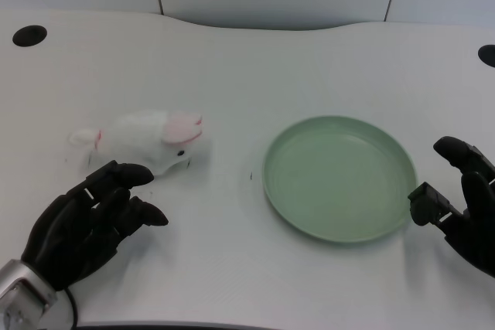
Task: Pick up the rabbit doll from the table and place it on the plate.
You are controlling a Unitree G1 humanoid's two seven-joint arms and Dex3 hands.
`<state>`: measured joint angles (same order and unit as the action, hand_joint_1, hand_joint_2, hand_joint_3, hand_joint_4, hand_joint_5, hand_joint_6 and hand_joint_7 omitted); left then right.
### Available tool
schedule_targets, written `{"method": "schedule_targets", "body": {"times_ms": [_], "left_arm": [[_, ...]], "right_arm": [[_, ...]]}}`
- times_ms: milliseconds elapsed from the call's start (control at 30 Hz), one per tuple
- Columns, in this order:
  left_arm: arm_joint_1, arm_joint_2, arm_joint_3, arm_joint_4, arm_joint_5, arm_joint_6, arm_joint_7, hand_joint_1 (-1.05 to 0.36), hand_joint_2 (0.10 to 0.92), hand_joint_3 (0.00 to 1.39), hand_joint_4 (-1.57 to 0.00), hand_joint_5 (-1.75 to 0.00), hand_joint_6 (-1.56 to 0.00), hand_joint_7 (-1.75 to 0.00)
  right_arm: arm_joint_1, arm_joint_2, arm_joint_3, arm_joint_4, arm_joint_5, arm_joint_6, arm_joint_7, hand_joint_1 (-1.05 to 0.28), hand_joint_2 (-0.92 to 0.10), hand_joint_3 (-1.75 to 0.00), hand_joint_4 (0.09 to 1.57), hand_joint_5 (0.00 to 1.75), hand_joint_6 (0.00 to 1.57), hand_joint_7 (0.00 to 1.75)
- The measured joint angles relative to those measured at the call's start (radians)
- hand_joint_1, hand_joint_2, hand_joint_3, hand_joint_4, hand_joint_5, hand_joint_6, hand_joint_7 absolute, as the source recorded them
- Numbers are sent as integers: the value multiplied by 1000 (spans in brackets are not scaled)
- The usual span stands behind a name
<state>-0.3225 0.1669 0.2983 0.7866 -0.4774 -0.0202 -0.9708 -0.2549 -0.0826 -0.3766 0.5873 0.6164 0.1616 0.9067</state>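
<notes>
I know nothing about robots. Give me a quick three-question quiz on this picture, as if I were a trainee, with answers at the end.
1. True or false: the rabbit doll already lies on the plate.
2. Which is nearest the left hand? A) the plate B) the doll C) the dark hole in the table's far left corner
3. Fill in: the plate's colour is ____.

Key:
1. False. The doll lies on the table, left of the plate and apart from it.
2. B. The hand sits just in front of the doll, holding nothing.
3. Green.
</notes>
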Motion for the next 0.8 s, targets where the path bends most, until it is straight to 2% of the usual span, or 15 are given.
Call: {"method": "schedule_targets", "body": {"times_ms": [233,267,433,533,633,733,767,800], "left_arm": [[5,0,2,-8,-1,-7,0,-521,921,319,-193,-1638,-362,-1140],[13,-3,4,-27,-2,-13,1,-538,921,313,-206,-1512,-355,-1116],[57,-19,7,-179,-33,-26,9,-590,921,293,-232,-1311,-352,-1021],[60,-15,20,-318,-96,13,9,-602,921,236,-269,-1300,-359,-990],[49,-2,24,-380,-122,34,11,-592,921,188,-278,-1294,-369,-986],[33,7,26,-391,-122,34,31,-590,921,158,-296,-1110,-428,-798],[30,11,26,-391,-117,26,35,-577,921,139,-292,-978,-457,-652],[23,13,26,-387,-111,7,36,-571,921,129,-295,-910,-474,-577]], "right_arm": [[8,0,1,-11,-1,0,-6,-650,-921,-168,624,1746,645,1391],[8,0,2,-12,-1,1,-7,-651,-921,-165,625,1746,644,1390],[10,2,3,-13,0,4,-8,-658,-921,-154,629,1746,624,1435],[10,2,3,-13,0,3,-8,-655,-921,-154,628,1746,615,1427],[10,2,3,-12,0,3,-8,-657,-921,-157,614,1746,627,1406],[10,2,3,-11,0,3,-8,-656,-921,-143,612,1746,647,1359],[10,2,3,-10,0,3,-8,-656,-921,-145,613,1746,651,1353],[10,1,2,-8,0,3,-8,-655,-921,-153,612,1746,650,1355]]}}
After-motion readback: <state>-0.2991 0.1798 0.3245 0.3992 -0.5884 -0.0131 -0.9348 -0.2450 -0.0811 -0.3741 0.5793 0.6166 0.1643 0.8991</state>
